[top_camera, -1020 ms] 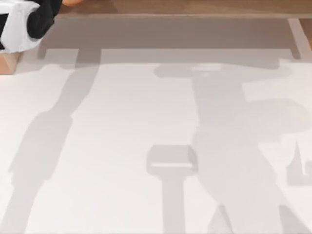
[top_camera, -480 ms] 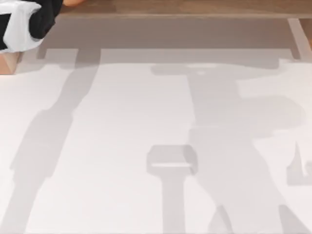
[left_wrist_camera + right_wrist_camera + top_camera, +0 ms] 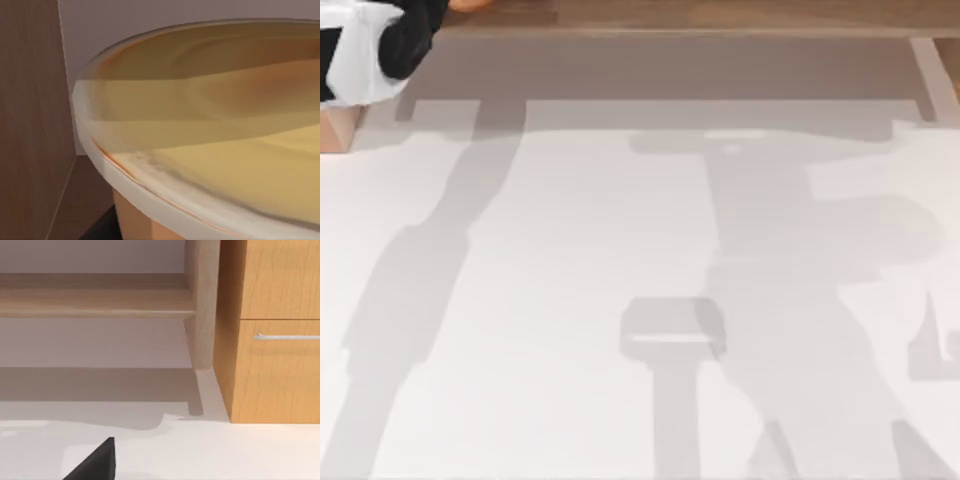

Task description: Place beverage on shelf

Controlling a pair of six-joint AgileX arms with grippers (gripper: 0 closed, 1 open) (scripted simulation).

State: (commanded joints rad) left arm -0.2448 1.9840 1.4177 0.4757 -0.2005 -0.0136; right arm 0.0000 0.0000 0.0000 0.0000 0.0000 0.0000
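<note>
Barely shifted, left tool (image 3: pixel 360 45) hangs over shelf (image 3: pixel 720 15) edge by beverage (image 3: pixel 210 150); finger state unclear.

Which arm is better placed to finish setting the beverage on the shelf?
Left. Its arm is at the top view's far-left corner by the shelf, with the beverage looming close before its wrist camera beside a wooden upright. The right wrist camera faces the shelf's other end.

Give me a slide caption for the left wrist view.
Close-up of the orange-tan cup's pale yellow round top beside a brown wooden shelf upright.
</note>
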